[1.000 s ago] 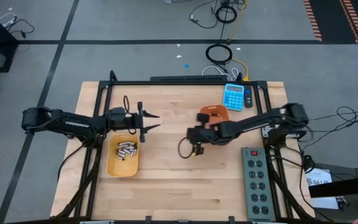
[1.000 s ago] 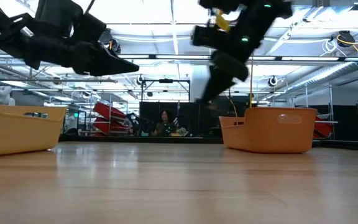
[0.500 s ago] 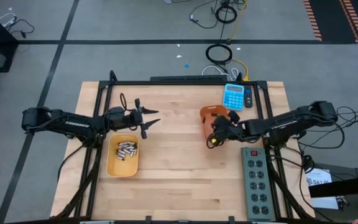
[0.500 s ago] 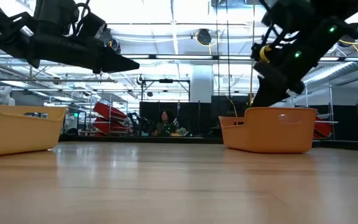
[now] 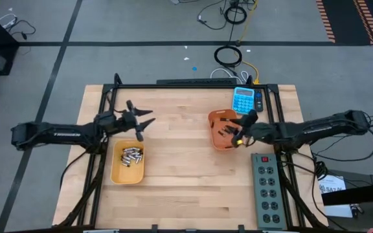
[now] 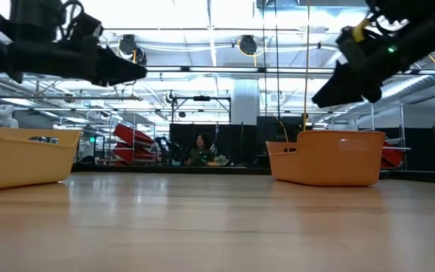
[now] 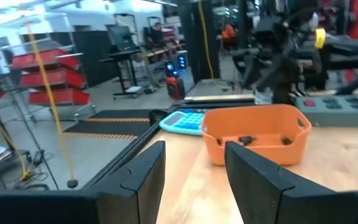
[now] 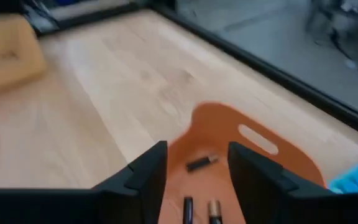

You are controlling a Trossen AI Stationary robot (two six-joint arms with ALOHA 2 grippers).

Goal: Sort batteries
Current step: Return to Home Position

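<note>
Several silvery batteries (image 5: pixel 131 155) lie in the yellow bin (image 5: pixel 116 173) at the table's left. A few small dark batteries (image 8: pixel 201 163) lie on the floor of the orange bin (image 5: pixel 216 119) at the right, also seen in the left wrist view (image 7: pixel 247 140). My right gripper (image 8: pixel 194 168) hovers open over the orange bin's right part (image 5: pixel 237 134), tilted down, nothing between its fingers. My left gripper (image 5: pixel 146 122) hangs open and level just beyond the yellow bin's far edge, pointing toward the orange bin (image 7: pixel 257 134), its fingers bare.
A blue calculator (image 5: pixel 243 100) lies behind the orange bin. A grey power strip (image 5: pixel 267 188) lies along the table's right side. Black frame rails (image 5: pixel 193 84) border the far edge. Bare wood (image 5: pixel 180 168) stretches between the two bins.
My right gripper has swung from over the table's middle toward the right edge, rolling as it went, and now hangs over the orange bin. My left gripper has drawn back a little toward the left edge and rolled slightly.
</note>
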